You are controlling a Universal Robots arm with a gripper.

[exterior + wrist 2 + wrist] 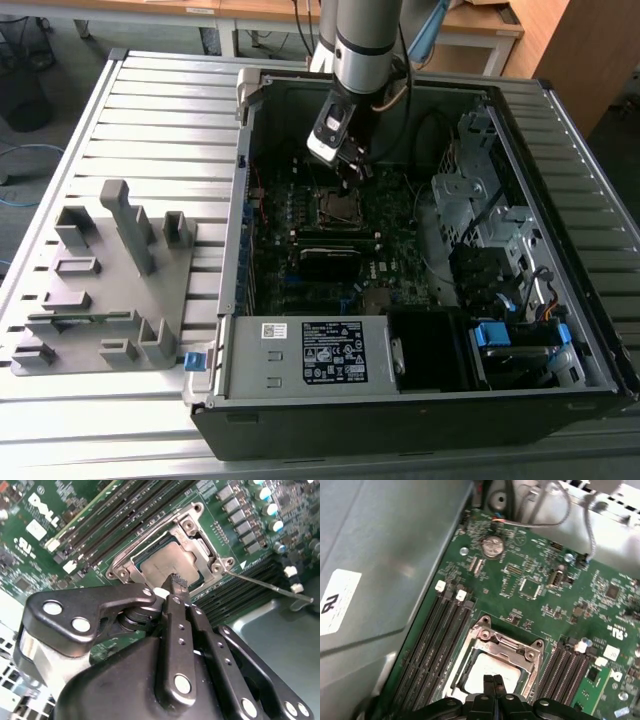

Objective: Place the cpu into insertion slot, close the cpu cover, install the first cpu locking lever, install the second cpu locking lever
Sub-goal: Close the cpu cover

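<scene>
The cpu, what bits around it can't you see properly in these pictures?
- The cpu: the fingers cover one edge in both wrist views.
- The insertion slot: hidden beneath the cpu and the cpu cover in both wrist views.
- Whether the fingers touch the cpu: cannot tell; the tips block the contact spot.
- Exterior view: the cpu cover is too small to show any latching.

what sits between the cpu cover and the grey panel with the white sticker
Long black memory slots, side by side, in the first wrist view.
</scene>
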